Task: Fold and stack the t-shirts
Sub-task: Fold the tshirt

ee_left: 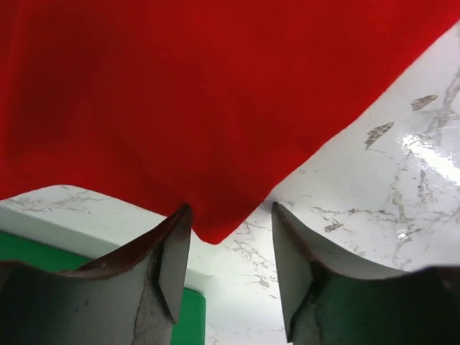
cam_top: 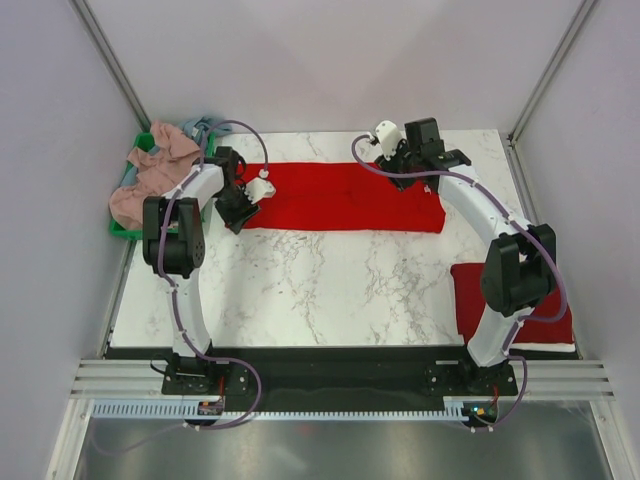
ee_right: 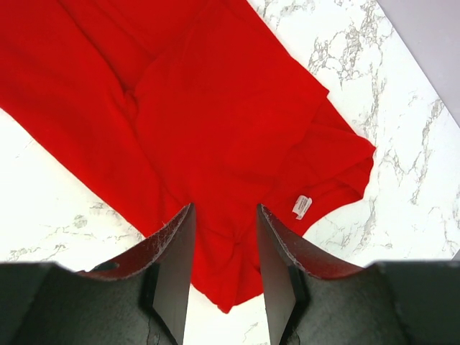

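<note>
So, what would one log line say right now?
long folded bright red fabric t-shirt: flat on white marble table | left tool: open at shirt's left end | right tool: open over right end

white marble-patterned tabletop with grey veins, glossy where light catches it. across its far half lies a red t-shirt, folded into a long band running left to right, flat on the surface, its small white neck label showing near the right end. a second red t-shirt, folded into a compact rectangle, lies at the near right corner, well apart from the band. a green bin sits at the left edge; whether it rests on the tabletop cannot be told
</note>
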`<state>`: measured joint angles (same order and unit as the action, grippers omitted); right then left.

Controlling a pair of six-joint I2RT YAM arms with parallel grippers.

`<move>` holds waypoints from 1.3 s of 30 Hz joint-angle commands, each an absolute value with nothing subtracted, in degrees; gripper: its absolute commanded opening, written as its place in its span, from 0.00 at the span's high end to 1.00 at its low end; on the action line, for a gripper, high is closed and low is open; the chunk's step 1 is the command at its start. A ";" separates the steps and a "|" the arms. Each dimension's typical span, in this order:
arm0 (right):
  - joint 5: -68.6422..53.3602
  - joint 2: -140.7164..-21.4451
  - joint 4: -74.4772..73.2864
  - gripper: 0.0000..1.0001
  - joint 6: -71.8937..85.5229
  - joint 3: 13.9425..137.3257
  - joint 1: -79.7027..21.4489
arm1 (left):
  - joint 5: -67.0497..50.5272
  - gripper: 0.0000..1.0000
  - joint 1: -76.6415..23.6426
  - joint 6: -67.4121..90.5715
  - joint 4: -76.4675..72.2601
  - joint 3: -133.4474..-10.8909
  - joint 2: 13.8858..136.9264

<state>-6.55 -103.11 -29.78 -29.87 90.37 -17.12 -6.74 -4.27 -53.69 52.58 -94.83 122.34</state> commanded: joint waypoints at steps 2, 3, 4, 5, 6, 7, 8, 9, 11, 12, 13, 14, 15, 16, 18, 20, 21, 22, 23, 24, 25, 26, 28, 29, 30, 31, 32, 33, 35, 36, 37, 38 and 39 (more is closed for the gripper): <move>-5.80 -101.78 -29.44 0.53 -30.50 90.88 -17.23 | -5.53 0.63 -4.39 -52.65 51.94 -96.33 123.31; -5.63 -101.95 -29.36 0.53 -30.59 90.88 -17.14 | -5.80 0.81 -4.39 -52.39 51.94 -96.24 123.31; -5.02 -102.04 -29.18 0.54 -30.59 90.79 -17.23 | -6.15 0.98 -4.39 -51.34 51.94 -95.98 123.14; -4.66 -102.39 -29.09 0.54 -30.67 90.27 -17.23 | -6.59 0.98 -4.39 -51.07 52.29 -95.72 122.87; -4.31 -102.57 -28.92 0.54 -30.67 89.92 -16.97 | -6.68 0.98 -4.57 -50.80 52.21 -95.36 122.61; -3.44 -102.83 -28.39 0.55 -30.67 89.56 -16.96 | -6.51 0.98 -4.66 -50.37 52.29 -94.58 122.26; -2.91 -103.53 -28.30 0.55 -30.67 89.04 -16.79 | -6.42 0.98 -4.66 -49.67 52.64 -94.31 121.99; -2.38 -103.97 -28.21 0.55 -30.85 88.86 -16.70 | -6.59 0.98 -4.83 -49.31 53.86 -93.96 121.64; -0.36 -105.46 -27.86 0.56 -30.94 88.86 -16.52 | -6.85 0.98 -5.01 -48.35 55.80 -92.29 119.90; 0.87 -106.08 -27.95 0.57 -30.76 89.12 -16.35 | -7.90 0.98 -5.36 -48.08 59.03 -90.54 119.10; 1.40 -106.69 -28.12 0.57 -30.67 89.47 -16.43 | -8.78 0.98 -5.62 -47.90 60.72 -89.40 118.31; 2.97 -108.53 -28.39 0.58 -30.59 90.52 -16.35 | -10.18 0.98 -5.97 -47.73 62.04 -87.82 115.95; 3.25 -109.50 -29.43 0.58 -30.32 91.14 -16.26 | -10.54 0.98 -7.02 -47.90 64.05 -86.06 114.71; 3.60 -111.43 -29.88 0.59 -30.15 92.27 -16.26 | -10.46 0.98 -7.81 -48.34 64.42 -81.69 113.13; 4.22 -112.93 -30.32 0.59 -29.71 93.07 -16.17 | -9.85 0.98 -10.71 -48.95 64.60 -77.02 108.39; 5.00 -115.65 -30.85 0.60 -29.36 94.73 -16.17 | -9.41 0.98 -14.21 -49.13 64.69 -71.65 105.83; 5.36 -116.62 -31.63 0.60 -29.18 95.53 -16.26 | -9.40 0.98 -15.46 -49.13 64.95 -70.50 103.99; 5.54 -118.55 -32.08 0.60 -29.09 97.02 -16.26 | -9.40 0.98 -16.60 -48.70 65.82 -69.10 103.37; 5.97 -119.35 -32.17 0.61 -29.09 97.64 -16.26 | -10.01 0.98 -18.61 -48.43 66.18 -68.65 102.66; 6.59 -120.14 -32.25 0.61 -29.18 98.26 -16.35 | -10.19 0.98 -19.59 -48.08 66.62 -67.86 101.70; 6.59 -120.84 -32.26 0.61 -29.53 98.78 -16.26 | -10.28 0.98 -20.56 -47.73 66.88 -67.59 101.17; 6.68 -122.42 -32.26 0.61 -29.79 100.01 -16.26 | -10.37 0.98 -22.31 -47.55 67.58 -67.33 100.81; 6.68 -124.88 -32.52 0.62 -30.41 102.03 -16.35 | -10.81 0.98 -23.90 -47.03 68.29 -66.97 100.37; 6.59 -125.76 -32.78 0.62 -31.02 102.65 -16.43 | -11.68 0.98 -25.30 -46.93 69.42 -67.06 100.28; 6.77 -126.64 -32.87 0.62 -31.29 103.35 -16.44 | -12.04 0.98 -26.10 -46.67 69.69 -67.06 100.46; 6.85 -128.48 -32.96 0.62 -31.38 104.58 -16.52 | -12.22 0.98 -26.80 -46.50 69.96 -66.97 100.46; 6.86 -129.45 -32.87 0.63 -31.64 105.29 -16.78 | -12.56 0.98 -28.37 -46.41 70.22 -67.06 100.55; 6.94 -130.33 -32.96 0.63 -31.64 106.08 -16.87 | -12.66 0.98 -29.08 -46.41 70.40 -66.80 100.55; 6.86 -133.40 -33.31 0.64 -31.99 108.79 -17.22 | -13.09 0.98 -31.10 -46.23 71.01 -66.88 101.16; 6.68 -134.46 -33.66 0.64 -31.99 109.85 -17.40 | -13.36 0.98 -31.72 -46.23 71.19 -67.15 101.42; 6.68 -136.56 -33.92 0.64 -31.99 110.99 -17.58 | -13.62 0.98 -32.25 -46.06 71.45 -67.50 101.77; 6.42 -137.63 -34.10 0.64 -31.91 113.70 -17.84 | -14.23 0.98 -33.47 -45.88 71.46 -67.67 102.13; 6.07 -138.85 -34.88 0.64 -31.73 115.38 -18.02 | -14.50 0.98 -34.10 -45.79 71.63 -68.46 102.39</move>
<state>6.52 -134.72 -33.61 -31.70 110.80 -17.12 -11.70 -32.18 -47.53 68.84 -67.13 102.56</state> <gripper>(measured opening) 0.359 0.036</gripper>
